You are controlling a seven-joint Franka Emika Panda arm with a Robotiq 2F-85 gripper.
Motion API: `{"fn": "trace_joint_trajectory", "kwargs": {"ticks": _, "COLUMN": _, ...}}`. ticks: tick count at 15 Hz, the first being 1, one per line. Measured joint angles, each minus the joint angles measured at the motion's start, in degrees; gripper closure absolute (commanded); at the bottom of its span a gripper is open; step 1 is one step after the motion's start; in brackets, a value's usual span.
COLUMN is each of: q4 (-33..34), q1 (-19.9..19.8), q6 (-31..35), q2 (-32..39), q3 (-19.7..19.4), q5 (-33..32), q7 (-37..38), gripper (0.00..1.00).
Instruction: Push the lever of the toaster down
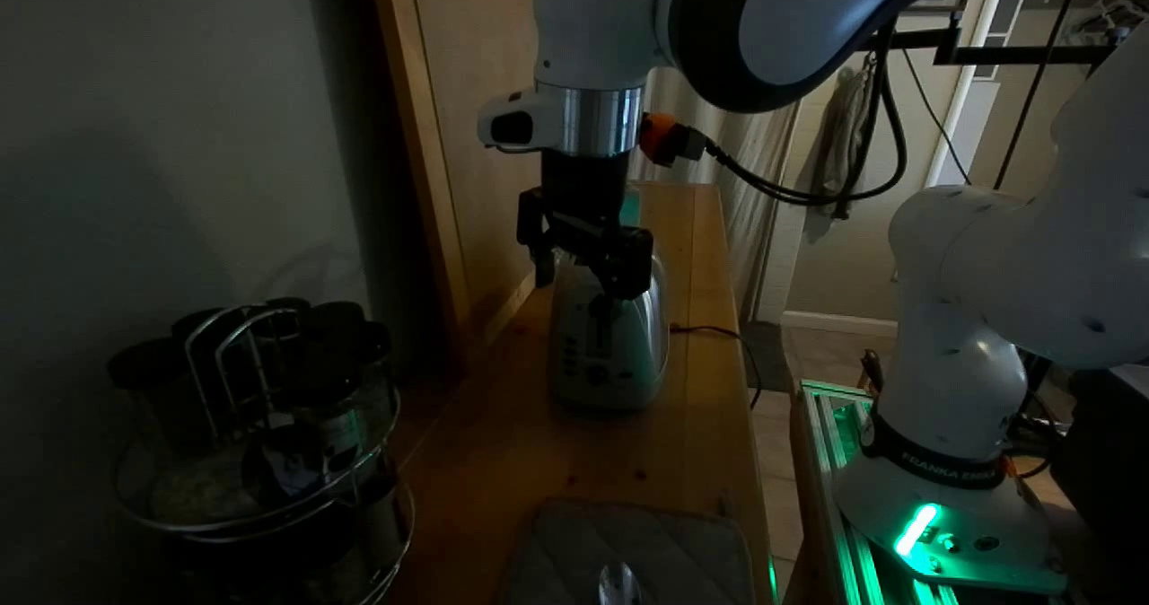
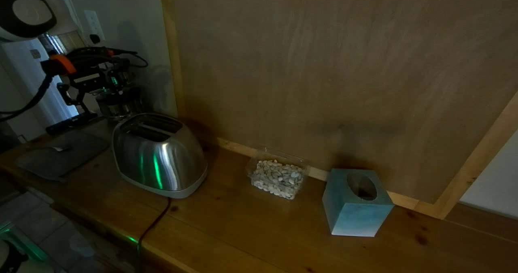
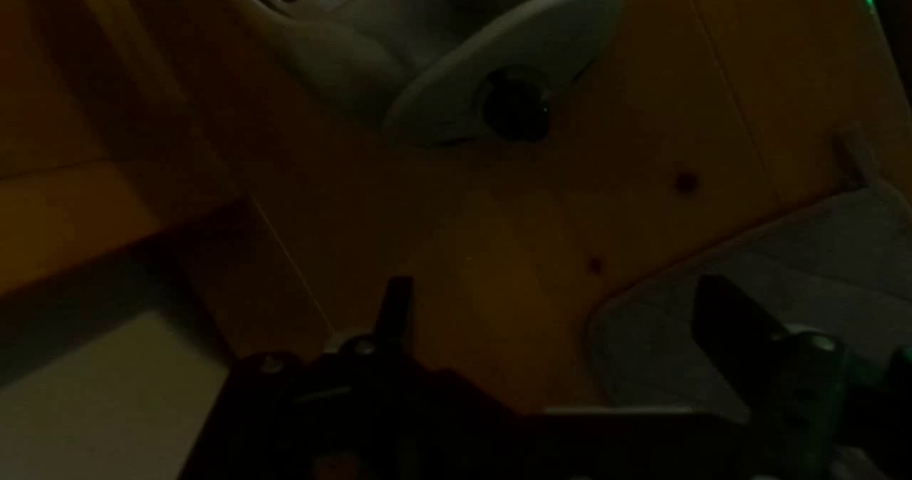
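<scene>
The silver toaster stands on the wooden counter with its narrow end face toward the camera in an exterior view; its shiny side shows in an exterior view. The lever appears as a small dark shape high in the end-face slot, partly merging with a finger. In the wrist view the toaster is at the top; a dark round part on its end face could be lever or knob. My gripper points down in front of the end face, open and empty; the wrist view shows its fingers wide apart, beyond the toaster's end.
A grey mat with a spoon lies before the toaster. A wire rack of dark-lidded jars stands by the wall. A clear box of pale pieces and a blue tissue box stand beyond. A cord hangs over the edge.
</scene>
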Motion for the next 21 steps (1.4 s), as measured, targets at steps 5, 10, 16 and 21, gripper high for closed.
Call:
{"fn": "trace_joint_trajectory", "kwargs": {"ticks": 5, "q4": 0.0, "q1": 0.02, "q6": 0.01, "q2": 0.0, "q3": 0.0, "q5": 0.0, "q7": -0.09, "gripper": 0.0}}
{"fn": "trace_joint_trajectory", "kwargs": {"ticks": 10, "q4": 0.03, "q1": 0.49, "q6": 0.01, "q2": -0.2, "q3": 0.25, "q5": 0.0, "q7": -2.78, "gripper": 0.0}}
{"fn": "trace_joint_trajectory", "kwargs": {"ticks": 16, "q4": 0.15, "q1": 0.99, "q6": 0.0, "q2": -0.78, "q3": 0.27, "q5": -0.14, "q7": -8.95, "gripper": 0.0}}
{"fn": "trace_joint_trajectory", "kwargs": {"ticks": 21, "q4": 0.4, "q1": 0.95, "q6": -0.4, "q2": -1.14, "q3": 0.17, "q5": -1.92, "q7": -13.5, "gripper": 0.27}}
